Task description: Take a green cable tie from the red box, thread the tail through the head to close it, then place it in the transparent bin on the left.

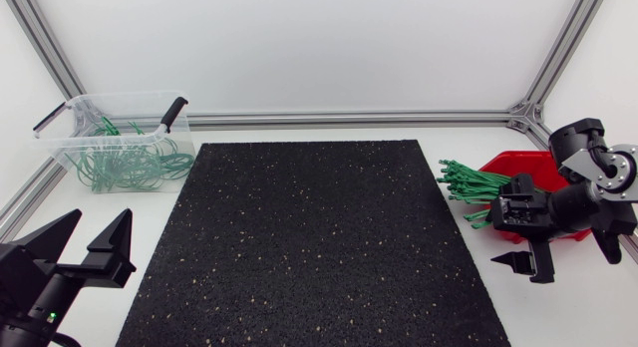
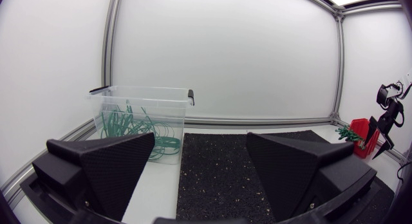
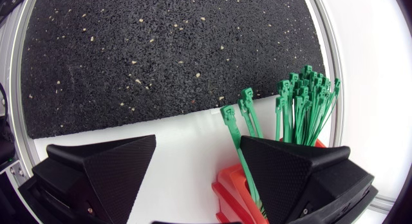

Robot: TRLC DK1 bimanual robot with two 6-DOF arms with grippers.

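Observation:
The red box [image 1: 520, 166] stands at the table's right edge, and a bundle of straight green cable ties [image 1: 467, 181] sticks out of it toward the mat. My right gripper [image 1: 523, 265] hovers over the box's near corner, open and holding nothing. In the right wrist view the green ties [image 3: 302, 108] fan out ahead of one finger of the gripper [image 3: 199, 179], and a few ties stand apart, one running down into the red box [image 3: 230, 190]. The transparent bin [image 1: 70, 116] at the far left holds several looped green ties [image 1: 130, 163]. My left gripper [image 1: 100, 232] sits open at the near left, empty.
A black speckled mat [image 1: 314, 242] covers the middle of the table. The bin has black handles [image 1: 174, 111]. In the left wrist view the bin [image 2: 141, 118] stands ahead of the gripper [image 2: 201, 179], with the red box [image 2: 359, 130] and my right arm [image 2: 386, 118] far across the mat.

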